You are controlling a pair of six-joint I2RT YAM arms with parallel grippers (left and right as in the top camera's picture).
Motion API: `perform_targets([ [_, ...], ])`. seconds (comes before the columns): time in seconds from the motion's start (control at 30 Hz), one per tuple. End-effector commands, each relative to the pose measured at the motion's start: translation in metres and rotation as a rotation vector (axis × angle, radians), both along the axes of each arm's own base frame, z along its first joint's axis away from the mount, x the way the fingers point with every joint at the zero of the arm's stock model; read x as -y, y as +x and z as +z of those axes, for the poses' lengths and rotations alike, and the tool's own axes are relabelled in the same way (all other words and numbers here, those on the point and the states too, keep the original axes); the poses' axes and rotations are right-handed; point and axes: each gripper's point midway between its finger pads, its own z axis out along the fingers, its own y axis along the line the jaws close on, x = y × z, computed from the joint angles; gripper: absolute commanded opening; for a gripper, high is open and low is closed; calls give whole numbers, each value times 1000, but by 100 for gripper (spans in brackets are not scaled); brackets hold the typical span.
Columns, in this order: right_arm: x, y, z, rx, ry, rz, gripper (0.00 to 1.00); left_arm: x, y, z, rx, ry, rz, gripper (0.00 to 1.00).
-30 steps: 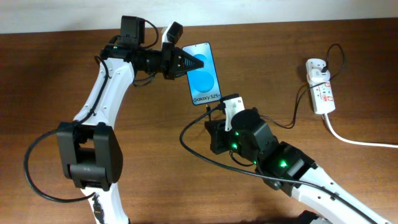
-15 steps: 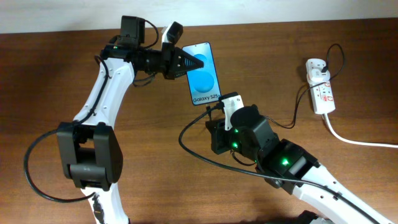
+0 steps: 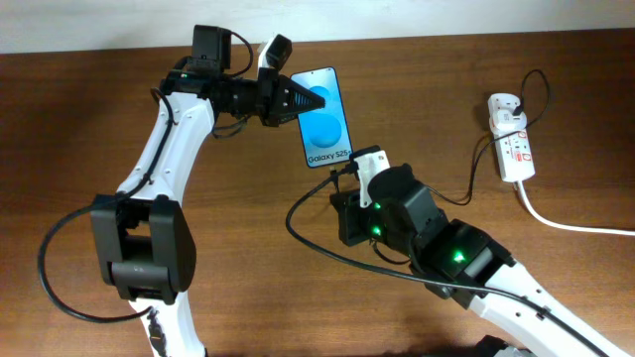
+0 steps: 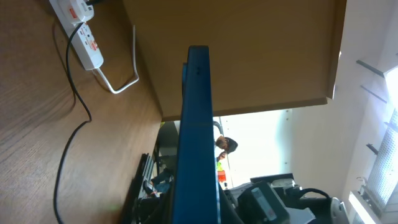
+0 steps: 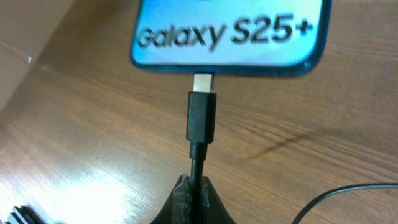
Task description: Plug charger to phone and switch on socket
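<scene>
The phone (image 3: 325,117) has a light blue screen and a white "Galaxy S25+" strip at its near end (image 5: 227,31). My left gripper (image 3: 294,99) is shut on its far left edge; the left wrist view shows the phone edge-on (image 4: 198,143) between the fingers. My right gripper (image 5: 193,190) is shut on the charger cable just behind its black connector (image 5: 201,117). The metal tip touches the phone's bottom edge at the port. The thin black cable (image 3: 476,178) runs right to a white plug adapter (image 3: 504,109) on the socket (image 3: 514,149).
The socket's thick white cord (image 3: 575,224) trails off to the right edge. The right arm's black cable (image 3: 327,248) loops over the table in front of the phone. The socket also shows in the left wrist view (image 4: 79,31).
The right arm has crept slightly toward the phone. The left arm and the phone have not visibly moved.
</scene>
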Motion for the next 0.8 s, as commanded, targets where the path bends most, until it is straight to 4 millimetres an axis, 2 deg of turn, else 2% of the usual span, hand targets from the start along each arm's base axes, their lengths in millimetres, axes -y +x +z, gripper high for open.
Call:
perform_targets([
  [0.0, 0, 0, 16, 31, 18, 7, 4, -3, -2, 10, 29, -36, -16, 0],
  [0.77, 1, 2, 16, 37, 14, -3, 4, -3, -5, 9, -12, -32, -17, 0],
])
